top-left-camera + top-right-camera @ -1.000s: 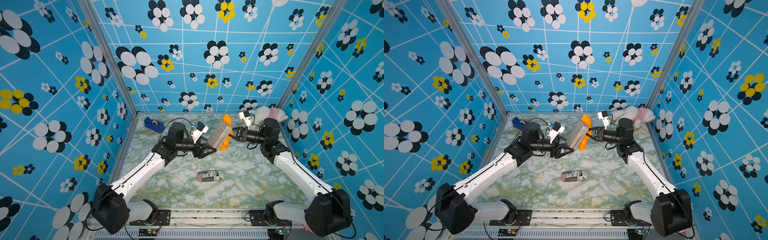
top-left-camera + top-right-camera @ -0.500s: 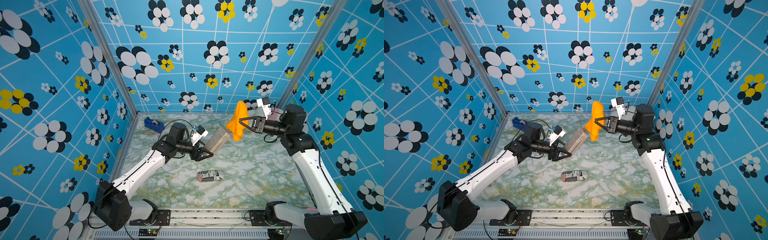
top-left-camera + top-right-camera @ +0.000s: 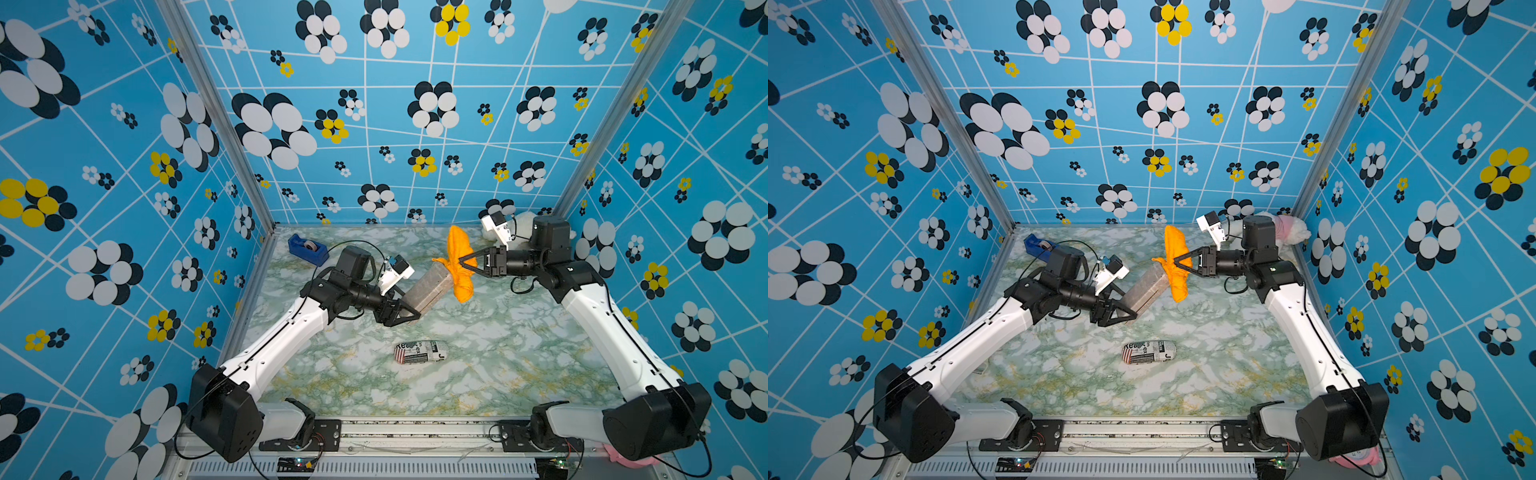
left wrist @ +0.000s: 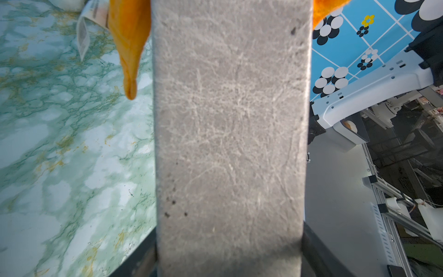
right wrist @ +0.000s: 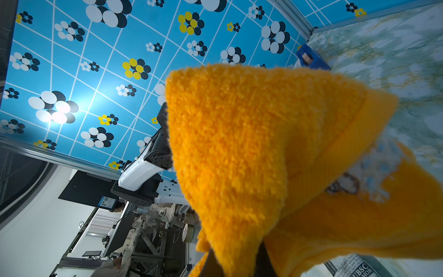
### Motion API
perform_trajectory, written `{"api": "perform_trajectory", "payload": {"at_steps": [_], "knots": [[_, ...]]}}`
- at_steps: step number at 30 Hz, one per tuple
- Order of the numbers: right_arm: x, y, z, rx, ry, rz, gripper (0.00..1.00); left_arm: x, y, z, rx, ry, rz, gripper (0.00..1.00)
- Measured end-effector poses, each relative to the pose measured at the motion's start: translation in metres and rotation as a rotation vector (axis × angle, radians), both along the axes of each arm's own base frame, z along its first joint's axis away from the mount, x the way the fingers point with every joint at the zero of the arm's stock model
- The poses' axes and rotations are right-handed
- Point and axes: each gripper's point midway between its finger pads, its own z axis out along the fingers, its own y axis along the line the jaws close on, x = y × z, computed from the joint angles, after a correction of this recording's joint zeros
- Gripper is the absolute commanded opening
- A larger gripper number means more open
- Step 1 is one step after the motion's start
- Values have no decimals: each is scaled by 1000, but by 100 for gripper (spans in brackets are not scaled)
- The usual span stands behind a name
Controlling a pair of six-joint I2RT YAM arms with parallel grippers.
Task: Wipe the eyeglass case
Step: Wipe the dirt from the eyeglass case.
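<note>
**Eyeglass case: wiping stroke in hand**

- **Item:** grey eyeglass case [image 3: 430,288], held aloft above the marbled table [image 3: 498,353] and tilted, with its far end raised toward the right arm.
- **Holder:** left gripper [image 3: 409,314], clamped on the case's lower end.
- **Tool:** orange cloth [image 3: 462,286], pinched in the closed right gripper [image 3: 464,266]. It drapes over the case's upper end and seems to touch it.
- **Step, by judgement:** wiping, with the cloth at the far tip.
- **Next move calls for:** drawing the cloth down the broad smooth face toward the left gripper, under light pressure, with the case held steady.
- **Unused:** newsprint-patterned pouch [image 3: 420,352], lying on the table.
</note>
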Motion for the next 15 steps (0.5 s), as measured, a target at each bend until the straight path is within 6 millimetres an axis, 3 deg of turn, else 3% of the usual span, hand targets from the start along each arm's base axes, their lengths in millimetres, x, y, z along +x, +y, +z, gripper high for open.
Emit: {"api": "perform_trajectory", "payload": {"at_steps": [9,15], "knots": [[15,3,-19,-44,11,-22,0,-19,-2,15,-13,-56,-54,0],[11,9,-43,-134,25,-29,0,-17,-6,25,-36,-102,-62,0]]}}
